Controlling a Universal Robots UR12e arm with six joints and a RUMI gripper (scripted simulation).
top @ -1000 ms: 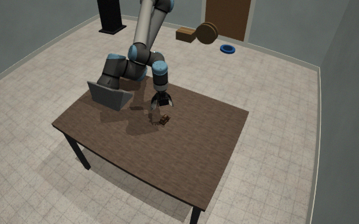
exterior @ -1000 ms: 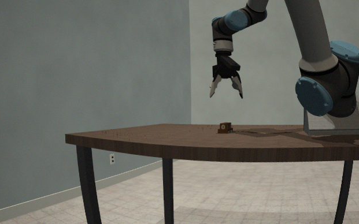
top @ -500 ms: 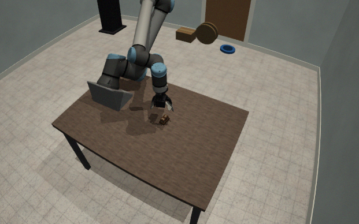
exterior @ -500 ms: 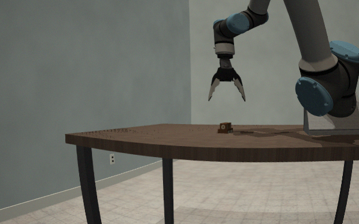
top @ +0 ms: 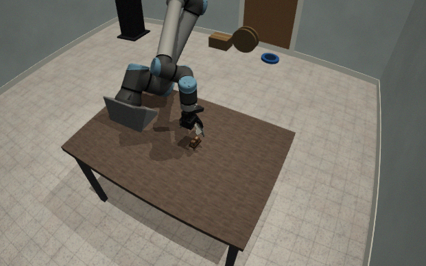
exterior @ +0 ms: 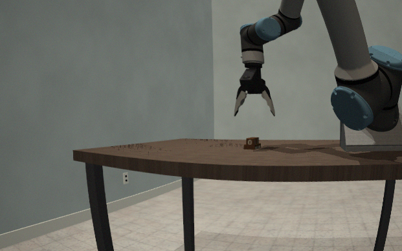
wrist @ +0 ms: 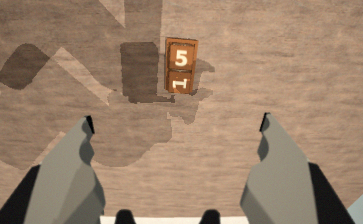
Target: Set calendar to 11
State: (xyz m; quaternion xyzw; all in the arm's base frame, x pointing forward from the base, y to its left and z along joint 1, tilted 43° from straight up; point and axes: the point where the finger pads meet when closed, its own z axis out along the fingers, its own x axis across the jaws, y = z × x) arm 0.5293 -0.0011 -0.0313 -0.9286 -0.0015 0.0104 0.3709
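The calendar stands on the table, its two brown cubes side by side in a small brown tray (top: 194, 147) (exterior: 247, 147) (wrist: 182, 39). In the wrist view, one cube (wrist: 181, 58) shows a 5 on top, reading upright there. The other cube (wrist: 180, 83) shows a 1 on top, turned on its side. In the exterior view a cube (exterior: 250, 142) shows a 0 on its side face. The side with the month's name cannot be read. My gripper (exterior: 254, 115) (wrist: 176, 115) is wide open and empty, well above the calendar. In the wrist view, the calendar lies beyond the fingertips.
The arm's grey base mount (top: 129, 114) (exterior: 377, 137) stands on the table (top: 217, 192) (exterior: 172, 162). Arm shadows fall beside the calendar. A cardboard-coloured box (top: 220, 42), a round brown object (top: 245, 40) and a blue ring (top: 263, 59) are beyond the table.
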